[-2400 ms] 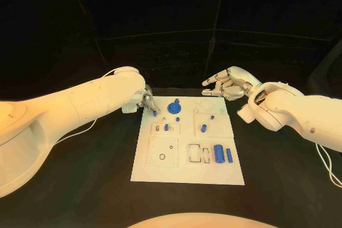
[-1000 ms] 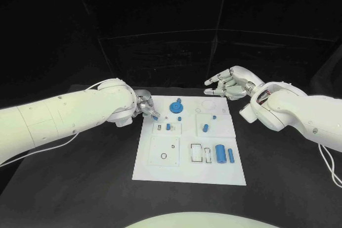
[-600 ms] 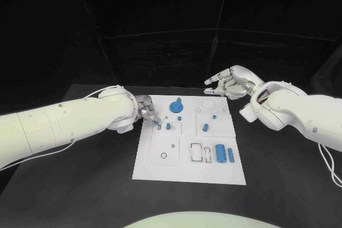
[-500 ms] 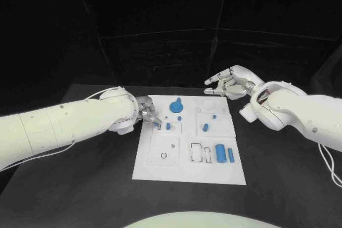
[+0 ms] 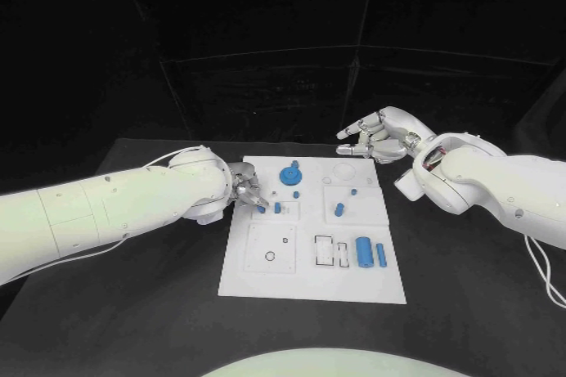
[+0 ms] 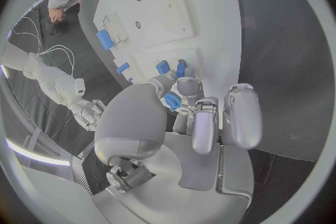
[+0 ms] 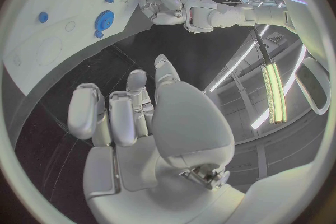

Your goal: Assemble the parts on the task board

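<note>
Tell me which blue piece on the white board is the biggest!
The big blue cylinder, at the near right part of the white task board. The other blue pieces are a round disc with a knob and smaller pegs and cylinders.

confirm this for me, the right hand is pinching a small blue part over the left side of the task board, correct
Not quite: the left hand pinches the small blue part over the task board, as the left wrist view shows. The right hand holds nothing.

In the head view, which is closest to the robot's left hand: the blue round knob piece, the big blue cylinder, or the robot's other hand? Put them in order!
From the left hand:
1. Blue round knob piece, at the board's far end, just beside that hand.
2. Big blue cylinder, toward the board's near right part.
3. Right hand, beyond the board's far right corner; close to second, hard to call.
</note>
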Controlling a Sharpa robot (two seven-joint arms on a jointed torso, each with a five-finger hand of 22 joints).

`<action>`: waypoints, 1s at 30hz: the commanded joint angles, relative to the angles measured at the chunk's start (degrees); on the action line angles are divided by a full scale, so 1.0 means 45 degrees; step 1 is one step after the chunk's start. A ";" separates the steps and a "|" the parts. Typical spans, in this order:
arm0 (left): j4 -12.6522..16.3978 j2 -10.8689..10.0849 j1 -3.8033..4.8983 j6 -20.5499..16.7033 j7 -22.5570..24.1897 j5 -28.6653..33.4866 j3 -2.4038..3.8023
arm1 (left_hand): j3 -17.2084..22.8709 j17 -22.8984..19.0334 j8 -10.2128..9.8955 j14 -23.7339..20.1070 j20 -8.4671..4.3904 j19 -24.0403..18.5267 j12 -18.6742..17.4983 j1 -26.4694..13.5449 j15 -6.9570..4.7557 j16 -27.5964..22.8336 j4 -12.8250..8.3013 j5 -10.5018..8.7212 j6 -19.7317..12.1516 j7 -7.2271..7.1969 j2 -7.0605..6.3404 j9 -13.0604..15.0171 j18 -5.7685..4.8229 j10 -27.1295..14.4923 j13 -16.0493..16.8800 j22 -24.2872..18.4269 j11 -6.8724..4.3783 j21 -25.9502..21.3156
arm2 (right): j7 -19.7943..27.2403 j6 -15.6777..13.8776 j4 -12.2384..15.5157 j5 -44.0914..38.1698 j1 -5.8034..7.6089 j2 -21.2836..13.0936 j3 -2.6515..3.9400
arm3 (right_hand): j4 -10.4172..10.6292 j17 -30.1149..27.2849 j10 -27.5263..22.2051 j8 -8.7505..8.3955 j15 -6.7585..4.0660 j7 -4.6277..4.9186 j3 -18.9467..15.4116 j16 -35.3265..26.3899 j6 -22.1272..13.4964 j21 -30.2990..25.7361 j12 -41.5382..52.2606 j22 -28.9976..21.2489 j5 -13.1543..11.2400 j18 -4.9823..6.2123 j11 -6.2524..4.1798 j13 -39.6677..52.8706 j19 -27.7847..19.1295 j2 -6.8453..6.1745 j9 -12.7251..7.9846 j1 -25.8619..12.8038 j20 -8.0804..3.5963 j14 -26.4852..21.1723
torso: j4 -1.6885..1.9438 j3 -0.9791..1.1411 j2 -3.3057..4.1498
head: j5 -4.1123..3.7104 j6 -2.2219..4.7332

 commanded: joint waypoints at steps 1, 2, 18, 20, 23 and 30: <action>0.0034 0.0040 0.0007 0.0237 -0.0054 -0.0099 -0.0010 | 0.1389 0.3354 0.0063 0.1365 -0.0091 0.0160 0.0019 0.0159 -0.0076 0.0041 -0.1336 0.0050 0.0098 -0.0031 0.0019 0.0019 0.0116 0.0067 -0.0013 0.0007 0.0028 0.0025 | 0.0115 0.0082 0.0019 -0.0007 0.0023 0.0017 0.0007 | -0.0025 -0.0001 -0.0062 -0.0046 -0.0123 0.0034 -0.0047 -0.0042 0.0092 -0.0072 0.0014 -0.0015 0.0047 0.0219 -0.0017 -0.0001 -0.0081 0.0085 0.0007 0.0017 -0.0013 0.0525 | 0.0009 -0.0010 0.0002 | -0.0015 -0.0015; 0.0032 0.0043 0.0006 0.0255 -0.0055 -0.0099 -0.0011 | 0.1389 0.3354 0.0063 0.1365 -0.0091 0.0160 0.0019 0.0159 -0.0076 0.0041 -0.1336 0.0050 0.0098 -0.0031 0.0019 0.0019 0.0116 0.0067 -0.0013 0.0007 0.0028 0.0025 | 0.0115 0.0084 0.0020 -0.0007 0.0023 0.0020 0.0007 | -0.0025 -0.0001 -0.0062 -0.0046 -0.0123 0.0034 -0.0047 -0.0042 0.0092 -0.0072 0.0014 -0.0015 0.0047 0.0219 -0.0017 -0.0001 -0.0081 0.0085 0.0007 0.0017 -0.0013 0.0525 | 0.0012 -0.0012 -0.0002 | -0.0022 -0.0007; -0.0048 0.0067 0.0007 0.0734 -0.0095 -0.0098 -0.0022 | 0.1522 0.3354 0.0080 0.1365 -0.0091 0.0158 0.0047 0.0115 -0.0075 0.0041 -0.1363 0.0056 0.0091 -0.0028 -0.0016 0.0032 0.0117 0.0094 0.0027 0.0002 0.0030 0.0014 | 0.0124 0.0095 0.0014 -0.0007 0.0023 0.0028 0.0007 | -0.0025 -0.0001 -0.0062 -0.0046 -0.0123 0.0034 -0.0047 -0.0042 0.0092 -0.0072 0.0014 -0.0015 0.0047 0.0219 -0.0017 -0.0001 -0.0081 0.0085 0.0007 0.0017 -0.0013 0.0525 | 0.0005 -0.0008 0.0000 | 0.0009 -0.0055; -0.0082 0.0109 0.0008 0.0739 -0.0096 -0.0098 -0.0024 | 0.1567 0.3354 0.0096 0.1365 -0.0090 0.0161 0.0062 0.0066 -0.0072 0.0041 -0.1353 0.0056 0.0103 -0.0026 -0.0031 0.0040 0.0115 0.0112 0.0044 0.0011 0.0033 0.0018 | 0.0126 0.0093 0.0016 -0.0007 0.0023 0.0029 0.0007 | -0.0025 -0.0001 -0.0062 -0.0046 -0.0123 0.0034 -0.0047 -0.0042 0.0092 -0.0072 0.0014 -0.0015 0.0047 0.0219 -0.0017 -0.0001 -0.0081 0.0085 0.0007 0.0017 -0.0013 0.0525 | 0.0003 -0.0007 0.0002 | 0.0006 -0.0061; -0.0157 0.0187 0.0009 0.0742 -0.0096 -0.0095 -0.0026 | 0.1632 0.3354 0.0122 0.1365 -0.0087 0.0160 0.0051 -0.0041 -0.0068 0.0041 -0.1314 0.0055 0.0122 -0.0028 -0.0048 0.0054 0.0116 0.0121 0.0028 0.0009 0.0036 0.0012 | 0.0126 0.0089 0.0019 -0.0007 0.0023 0.0030 0.0007 | -0.0025 -0.0001 -0.0062 -0.0046 -0.0123 0.0034 -0.0047 -0.0042 0.0092 -0.0072 0.0014 -0.0015 0.0047 0.0219 -0.0017 -0.0001 -0.0081 0.0085 0.0007 0.0017 -0.0013 0.0525 | 0.0015 -0.0006 0.0001 | -0.0009 -0.0062; -0.0408 0.0361 0.0013 0.0712 -0.0081 0.0017 -0.0028 | 0.1440 0.3354 0.0261 0.1365 -0.0095 0.0173 0.0072 -0.0823 -0.0087 0.0041 -0.0911 0.0036 0.0291 -0.0106 -0.0205 0.0121 0.0110 0.0179 0.0020 0.0049 -0.0003 0.0024 | 0.0127 0.0082 0.0027 -0.0007 0.0023 0.0029 0.0007 | -0.0022 -0.0013 -0.0070 -0.0047 -0.0123 0.0034 -0.0072 -0.0054 0.0094 -0.0085 0.0006 -0.0036 0.0030 0.0223 -0.0016 -0.0020 -0.0092 0.0097 0.0007 0.0025 -0.0014 0.0523 | 0.0001 0.0003 0.0003 | -0.0011 -0.0071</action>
